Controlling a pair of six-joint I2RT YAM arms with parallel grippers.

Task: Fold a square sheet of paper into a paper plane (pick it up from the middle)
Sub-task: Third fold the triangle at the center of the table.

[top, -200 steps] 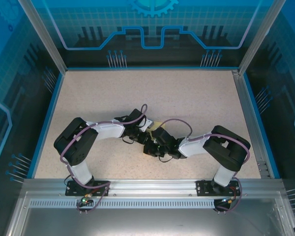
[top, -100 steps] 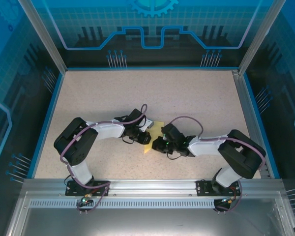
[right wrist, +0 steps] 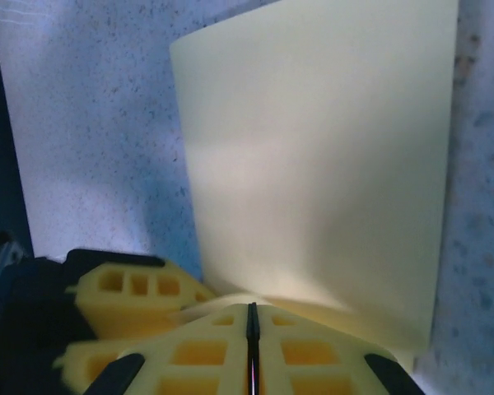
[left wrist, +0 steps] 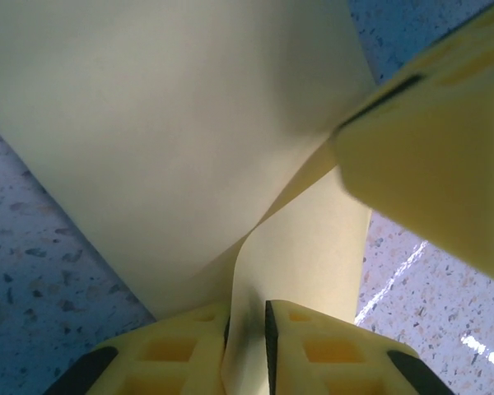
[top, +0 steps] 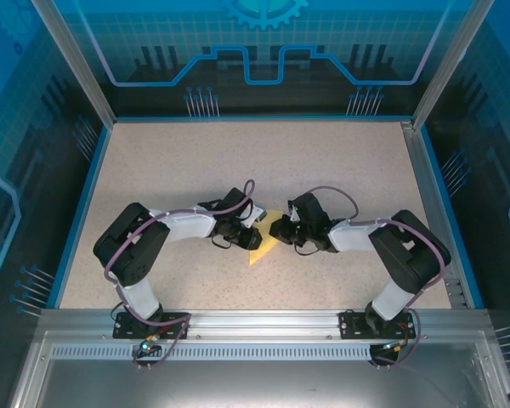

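Both my arms are bent in toward the middle of the speckled table point(top: 340, 161), and my two claws meet nose to nose over the yellow sheet point(top: 263, 248). My left claw point(left wrist: 247, 321) is clamped on it. From the left wrist I see a raised fold of the paper running down into the narrow slot between my two yellow pads, pinched there, while the rest of the sheet spreads away ahead over the tabletop. Up at the right of that same view one finger point(left wrist: 432, 173) of my other claw comes in, right up against the paper where the fold begins to lift. Now the right claw point(right wrist: 252, 313): its pads are pressed tight together, just a thin dark line between them. The tips sit right at the near edge of the sheet, which curls up slightly against them, and I cannot tell whether a sliver of paper is caught in there. From above, the sheet lies between the two claws near the centre of the table, one pointed yellow corner sticking out toward my bases
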